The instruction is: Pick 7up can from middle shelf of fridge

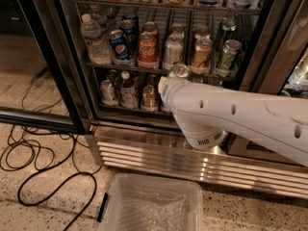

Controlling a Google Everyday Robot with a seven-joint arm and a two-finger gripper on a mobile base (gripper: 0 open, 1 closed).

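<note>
The fridge (72,81) stands open, its door swung out to the left. The middle shelf (144,67) holds a row of soda cans. The 7up can (172,52), pale silver-white with green print, stands upright between a red can (147,49) and a gold-tan can (200,55). My white arm comes in from the right. My gripper (169,80) is at the arm's far end, at the shelf's front edge just below the 7up can, mostly hidden by the wrist. A shiny round top (179,71) shows right above it.
A blue Pepsi can (118,44), a water bottle (94,42) and green cans (227,57) share the shelf. Small bottles and cans (127,88) fill the rack below. Below are the steel grille (159,160), a clear plastic bin (154,203) and black cables (33,162).
</note>
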